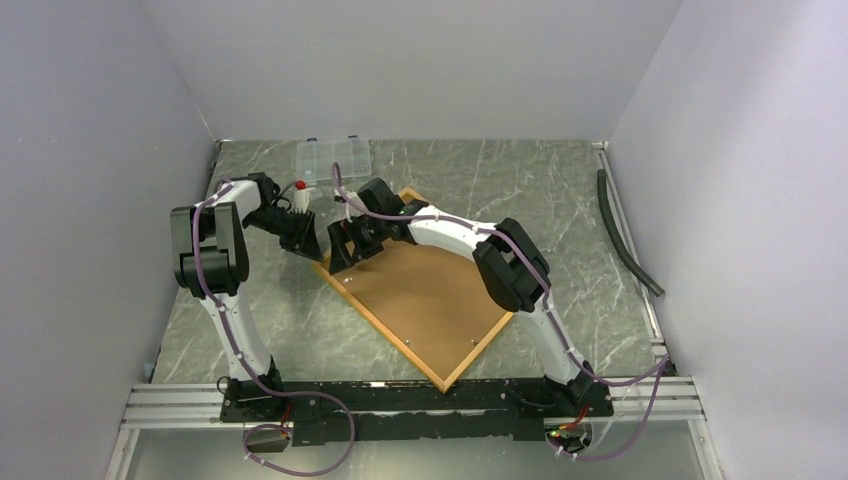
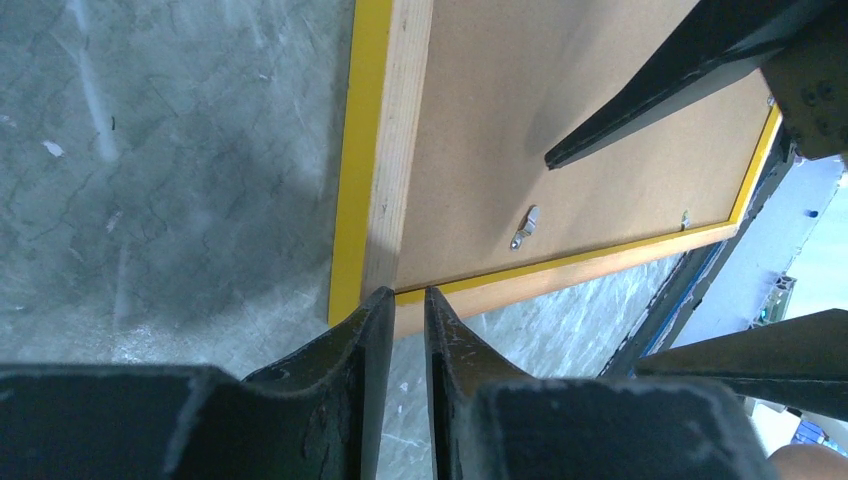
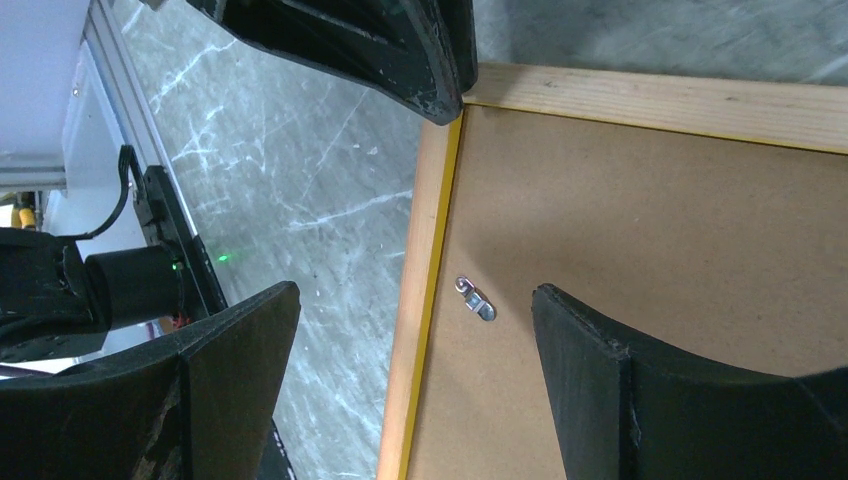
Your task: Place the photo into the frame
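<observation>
Left wrist: my left jaws nearly closed at the frame [image 2: 400,150] corner (grip unclear); wide-spread right jaws should centre on the clip [image 3: 476,299]

light: soft, even, moderately bright, from overhead | shadow: dim diffuse patch on table [image 2: 200,310] left of left gripper [image 2: 408,296] | glare: pale sheen ahead-left of it | focus: gripper's near body blurred; wrist views softer; top view sharp

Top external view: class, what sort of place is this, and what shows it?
Probably a robot lab test cell: plain pale walls enclose a grey marble-patterned table, white-and-black robot arms are bolted to an aluminium rail, and a yellow-bordered wooden picture frame lies back-up.
</observation>
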